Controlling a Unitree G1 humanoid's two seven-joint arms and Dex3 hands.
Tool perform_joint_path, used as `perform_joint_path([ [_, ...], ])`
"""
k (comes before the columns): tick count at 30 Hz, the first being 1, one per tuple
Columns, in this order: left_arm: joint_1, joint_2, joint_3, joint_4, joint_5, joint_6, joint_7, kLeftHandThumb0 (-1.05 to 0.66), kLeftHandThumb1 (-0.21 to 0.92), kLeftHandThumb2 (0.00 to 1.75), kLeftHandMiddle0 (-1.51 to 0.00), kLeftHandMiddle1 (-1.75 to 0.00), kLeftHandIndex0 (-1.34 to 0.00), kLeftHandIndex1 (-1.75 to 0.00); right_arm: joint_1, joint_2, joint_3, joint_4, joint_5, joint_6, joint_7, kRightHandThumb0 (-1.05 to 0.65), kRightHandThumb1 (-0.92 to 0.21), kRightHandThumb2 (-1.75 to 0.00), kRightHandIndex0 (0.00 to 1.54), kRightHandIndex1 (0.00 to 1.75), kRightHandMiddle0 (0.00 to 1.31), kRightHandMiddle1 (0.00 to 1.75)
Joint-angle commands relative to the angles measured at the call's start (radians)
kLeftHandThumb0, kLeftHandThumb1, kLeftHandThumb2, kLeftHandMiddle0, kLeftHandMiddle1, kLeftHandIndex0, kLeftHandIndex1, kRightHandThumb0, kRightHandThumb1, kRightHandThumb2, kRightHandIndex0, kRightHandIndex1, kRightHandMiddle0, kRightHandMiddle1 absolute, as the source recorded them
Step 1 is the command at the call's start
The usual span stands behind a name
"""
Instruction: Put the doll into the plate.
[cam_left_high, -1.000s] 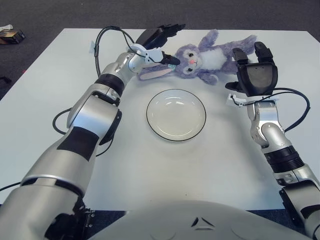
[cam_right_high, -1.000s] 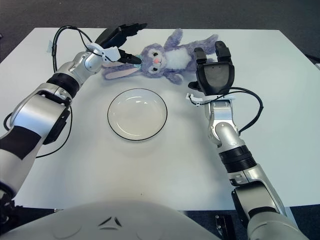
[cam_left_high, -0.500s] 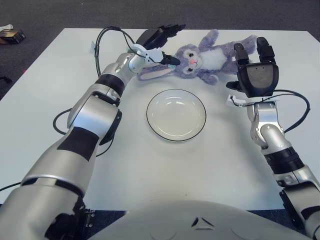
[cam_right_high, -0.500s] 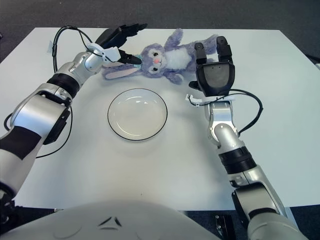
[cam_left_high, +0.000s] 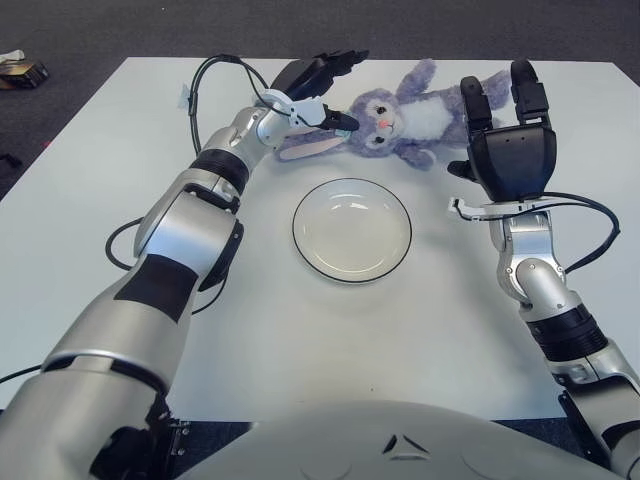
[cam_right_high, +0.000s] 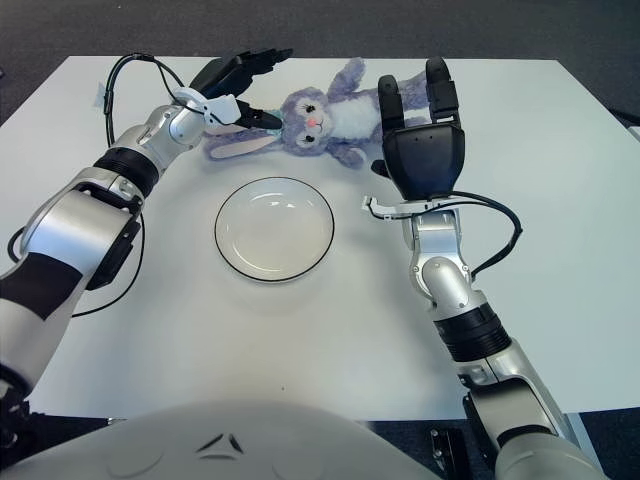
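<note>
— Where's the doll right now?

— The purple plush rabbit (cam_left_high: 410, 115) is lying on its back across the far side of the white counter (cam_left_high: 90, 200), head toward the robot's left, legs toward its right. It's beyond the plate (cam_left_high: 351, 229), not in it. The plate sits in the middle of the counter, glassy with a dark rim, nothing on it.

— And the hands?

— The left hand (cam_left_high: 318, 92) is at the rabbit's head end. Its dark fingers (cam_left_high: 335, 62) are spread, one group raised above the long ears, a lower finger reaching in beside the head. I can't tell whether it actually touches the fur, and it isn't closed around anything.

— The right one?

— The right hand (cam_left_high: 508, 150) is up over the rabbit's legs, back of the palm toward us, fingers extended and apart, pointing away. The legs show just behind the fingers; it grips nothing. Black cables loop off both wrists.
</note>
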Motion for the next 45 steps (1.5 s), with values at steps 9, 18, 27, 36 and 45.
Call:
perform_joint_path([
  [9,0.015,0.009,-0.008,-0.008,0.011,0.003,0.017,-0.69,0.92,0.14,-0.32,0.0,-0.42,0.0,-0.108,-0.014,0.006,0.205,0.088,-0.053,-0.082,-0.65,-0.87,0.0,0.13,0.0,0.27,0.01],
  [18,0.017,0.009,-0.013,-0.008,0.013,0.0,0.025,-0.68,0.92,0.14,-0.33,0.0,-0.42,-0.01,-0.19,-0.029,0.025,0.292,0.145,-0.067,0.065,-0.7,-0.84,-0.01,0.12,0.0,0.24,0.0],
  [27,0.019,0.008,-0.014,-0.009,0.009,-0.001,0.027,-0.67,0.92,0.14,-0.33,0.0,-0.43,-0.01,-0.254,-0.038,0.045,0.357,0.186,-0.068,0.16,-0.76,-0.85,-0.01,0.08,0.0,0.17,0.0],
  [36,0.021,0.009,-0.014,-0.009,0.008,-0.001,0.028,-0.66,0.92,0.15,-0.33,0.0,-0.43,-0.01,-0.292,-0.04,0.05,0.423,0.242,-0.081,0.176,-0.79,-0.86,0.0,0.06,0.0,0.16,0.0],
  [45,0.022,0.01,-0.013,-0.009,0.007,-0.002,0.029,-0.66,0.92,0.15,-0.33,0.0,-0.44,-0.01,-0.351,-0.032,0.067,0.555,0.313,-0.105,0.18,-0.79,-0.85,0.0,0.04,0.0,0.15,0.0],
])
